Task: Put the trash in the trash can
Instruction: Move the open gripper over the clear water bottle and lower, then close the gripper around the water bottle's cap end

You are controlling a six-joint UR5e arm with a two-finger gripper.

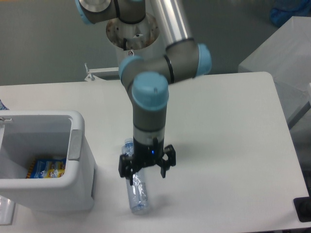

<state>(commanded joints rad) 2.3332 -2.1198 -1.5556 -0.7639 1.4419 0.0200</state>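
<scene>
One bottle (135, 189) on the desk (223, 145), one bag (47, 167) in the bin (77, 145) — claw (147, 175) spread open over the bottle, bare desk right.

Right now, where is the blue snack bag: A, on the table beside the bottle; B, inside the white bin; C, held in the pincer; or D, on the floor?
B: the blue snack bag lies at the bottom of the white bin, while the pincer hangs open over the bottle.

A white counter (228, 126) with a rounded corner fills most of the frame under soft, even light. Behind it — a dull grey floor (43, 43). At upper right stands a pale grey box (284, 63), something blue (290, 12) above it.
</scene>
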